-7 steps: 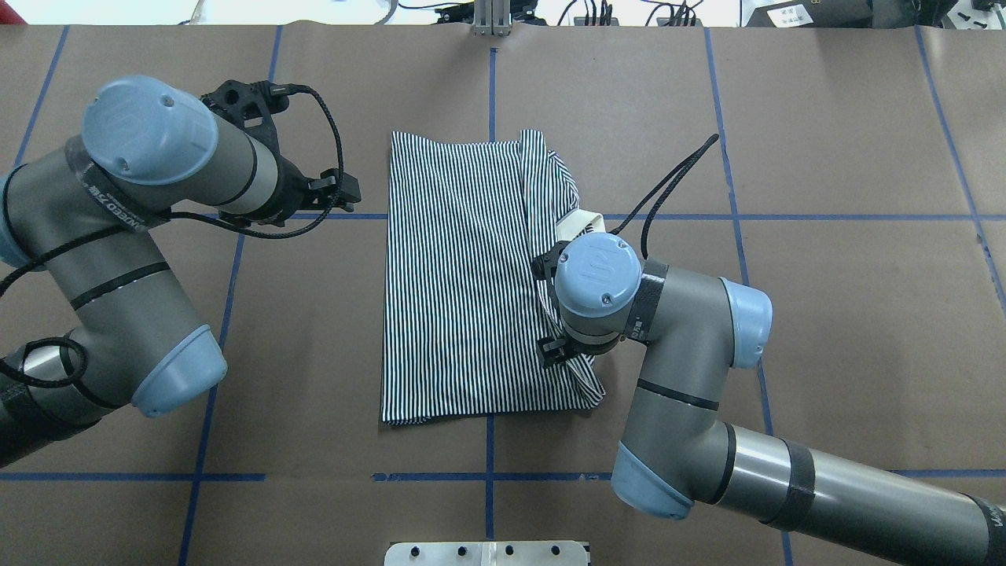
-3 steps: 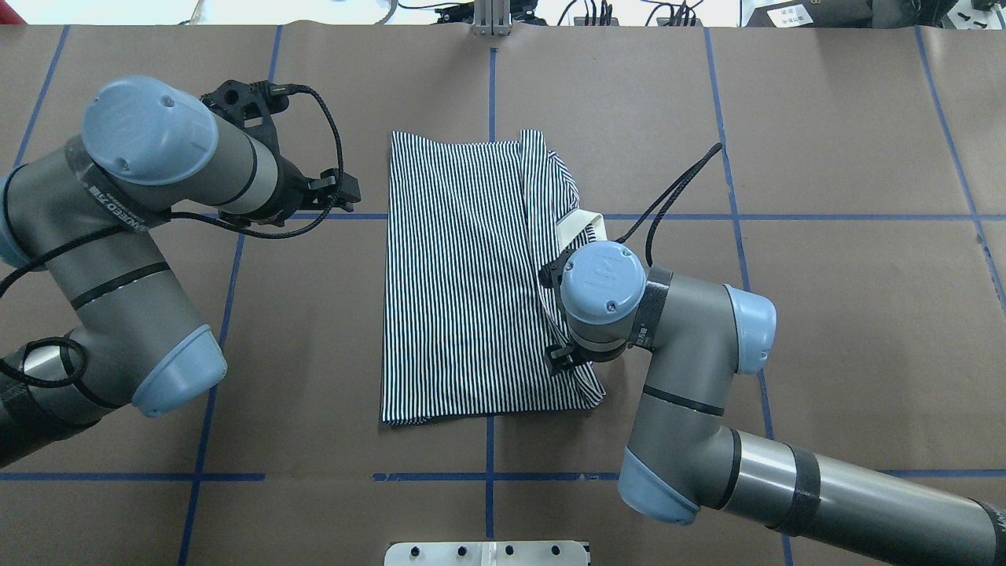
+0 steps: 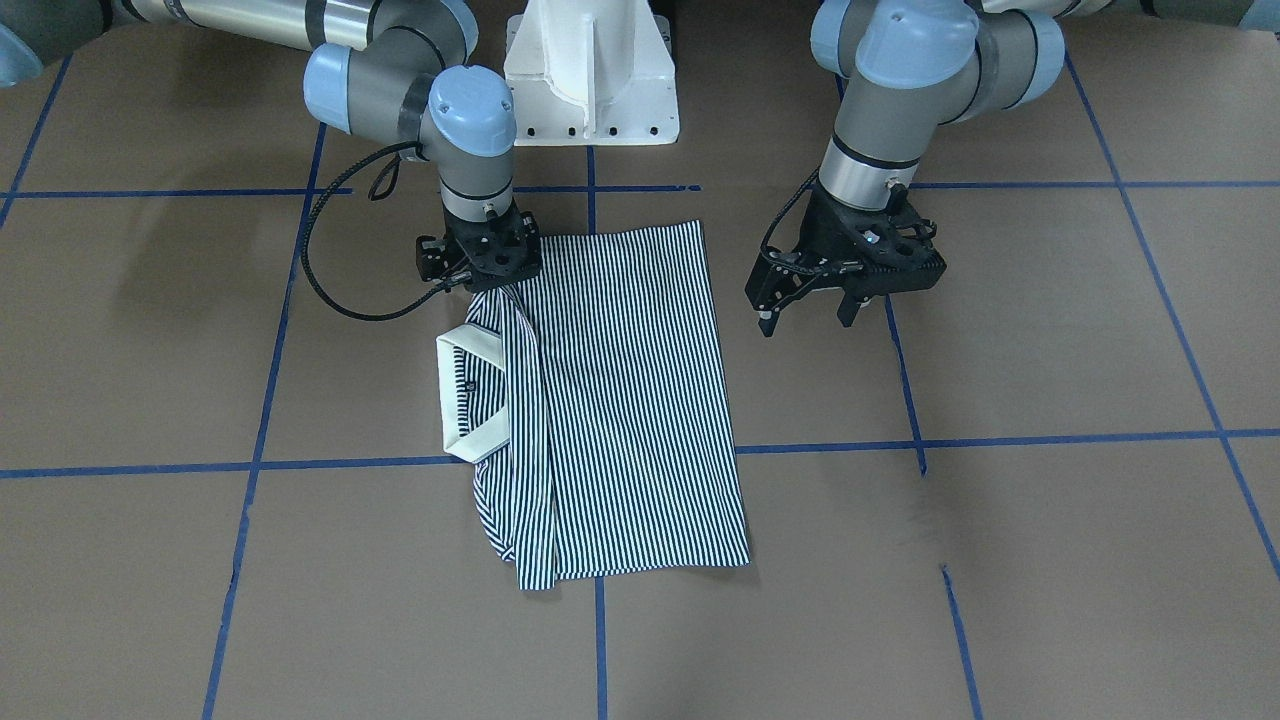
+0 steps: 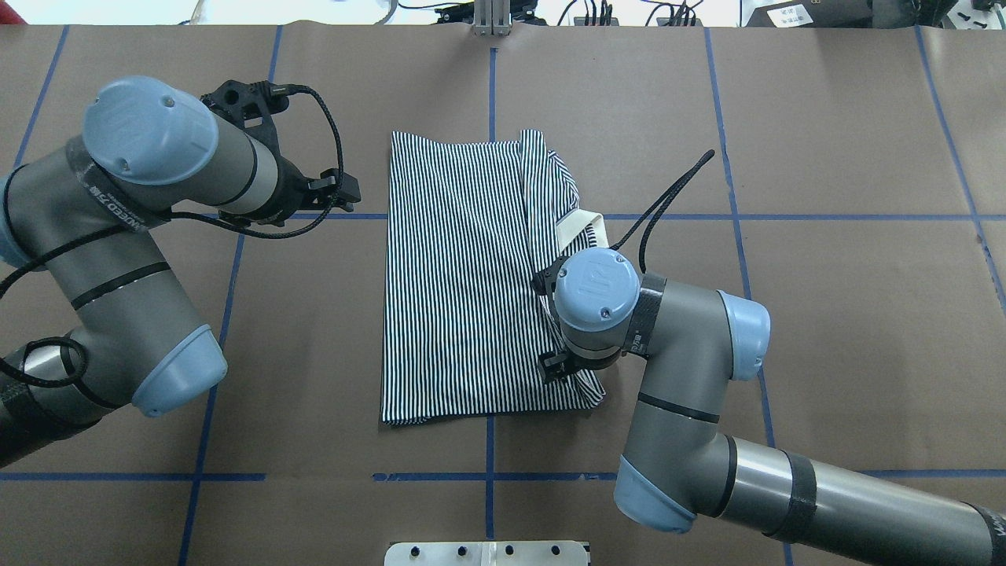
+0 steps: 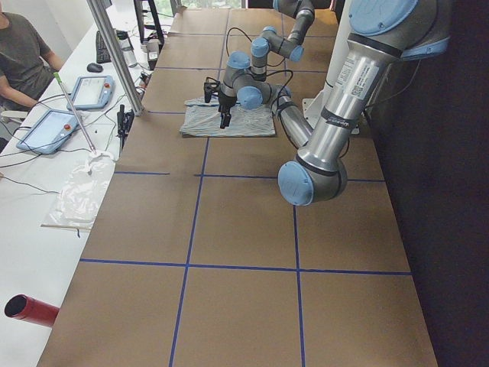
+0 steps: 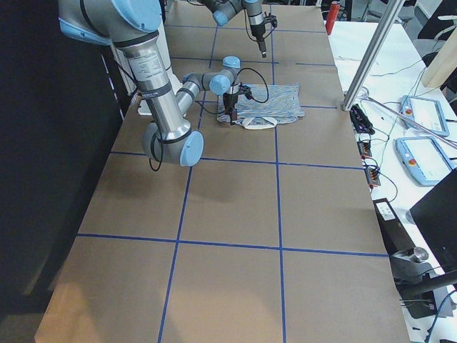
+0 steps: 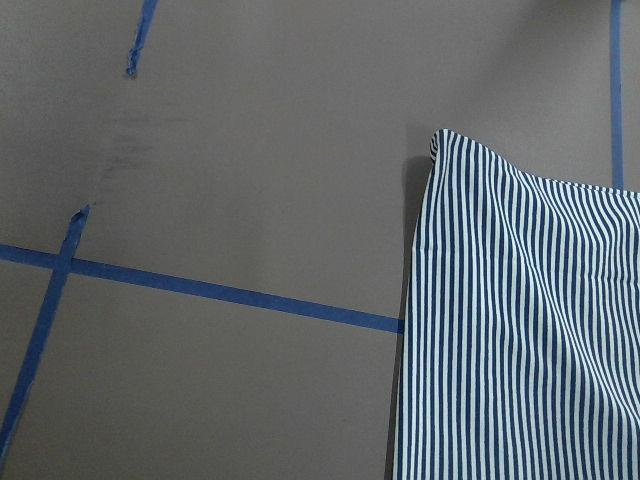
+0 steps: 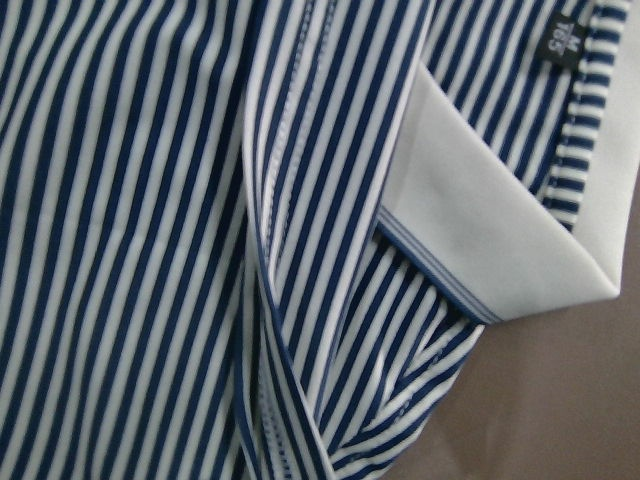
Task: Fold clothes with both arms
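Seen from overhead, the striped polo shirt (image 4: 464,283) lies at the middle of the paper-covered table (image 4: 825,330), already folded lengthwise into a tall panel. Its cream collar (image 4: 583,226) pokes out at the panel's 2 o'clock edge, where the folded-over layers bunch loosely.

The right gripper (image 3: 484,278) is down on that rumpled side, at about 4 o'clock. Its wrist camera is filled with stripes and collar, so it is right against the cloth, but the fingers are hidden and I cannot tell whether they are clamped on fabric. It probably sits there to tidy or tuck the loose edge.

The left gripper (image 3: 806,322) hangs off the shirt's 10 o'clock corner, fingers apart and holding nothing. It is near the cloth but not touching — likely waiting for a two-handed fold.
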Tool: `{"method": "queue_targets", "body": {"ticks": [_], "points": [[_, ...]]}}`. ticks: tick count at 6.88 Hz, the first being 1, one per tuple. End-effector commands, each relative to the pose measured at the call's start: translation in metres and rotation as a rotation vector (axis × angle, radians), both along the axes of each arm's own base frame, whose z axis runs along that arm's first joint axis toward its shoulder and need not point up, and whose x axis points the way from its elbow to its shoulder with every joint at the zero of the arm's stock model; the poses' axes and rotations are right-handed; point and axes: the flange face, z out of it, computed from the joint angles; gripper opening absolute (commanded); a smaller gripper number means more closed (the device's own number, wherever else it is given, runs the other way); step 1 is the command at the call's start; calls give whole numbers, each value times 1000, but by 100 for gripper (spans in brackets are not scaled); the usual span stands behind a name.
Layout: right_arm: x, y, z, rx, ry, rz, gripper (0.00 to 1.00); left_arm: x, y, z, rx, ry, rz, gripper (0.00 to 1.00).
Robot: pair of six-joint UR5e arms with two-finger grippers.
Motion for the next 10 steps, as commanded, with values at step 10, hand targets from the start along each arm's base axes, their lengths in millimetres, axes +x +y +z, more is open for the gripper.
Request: {"method": "queue_targets", "body": {"ticks": [10], "points": [[96,-12,31,-27,49,69,100,-1,2,-8,2,13,-2,100]]}}
